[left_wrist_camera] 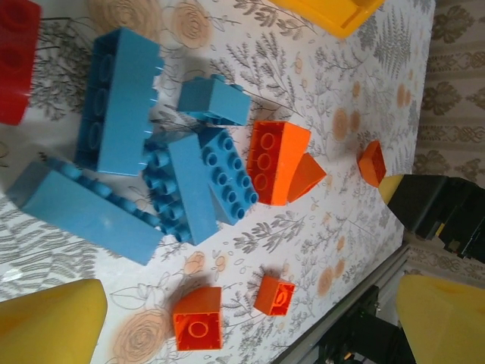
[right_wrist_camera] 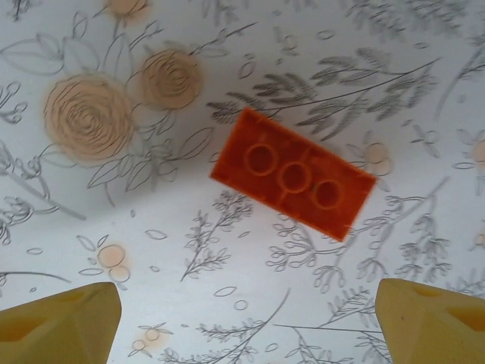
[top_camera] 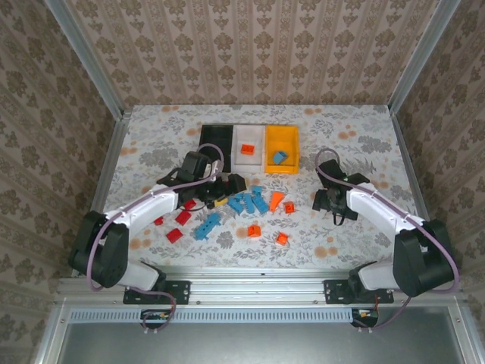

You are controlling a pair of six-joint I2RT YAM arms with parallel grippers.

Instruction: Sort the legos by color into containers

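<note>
The black bin (top_camera: 216, 139), white bin (top_camera: 248, 139) and orange-yellow bin (top_camera: 282, 139) stand side by side at the back. An orange lego (top_camera: 247, 149) lies in the white one, a blue lego (top_camera: 280, 157) in the orange-yellow one. Blue legos (top_camera: 247, 202), red legos (top_camera: 183, 218) and orange legos (top_camera: 254, 230) are scattered on the table. My left gripper (top_camera: 224, 189) (left_wrist_camera: 246, 326) hangs open beside the blue cluster (left_wrist_camera: 182, 178), above two small orange legos (left_wrist_camera: 198, 317). Open as well, my right gripper (top_camera: 327, 202) (right_wrist_camera: 246, 326) hovers over a long orange lego (right_wrist_camera: 293, 173) lying upside down, untouched.
The floral table (top_camera: 348, 136) ends at metal rails on the left, right and near sides. A red lego (left_wrist_camera: 15, 61) and a corner of the orange-yellow bin (left_wrist_camera: 333, 11) border the left wrist view. Bare cloth lies right of the bins.
</note>
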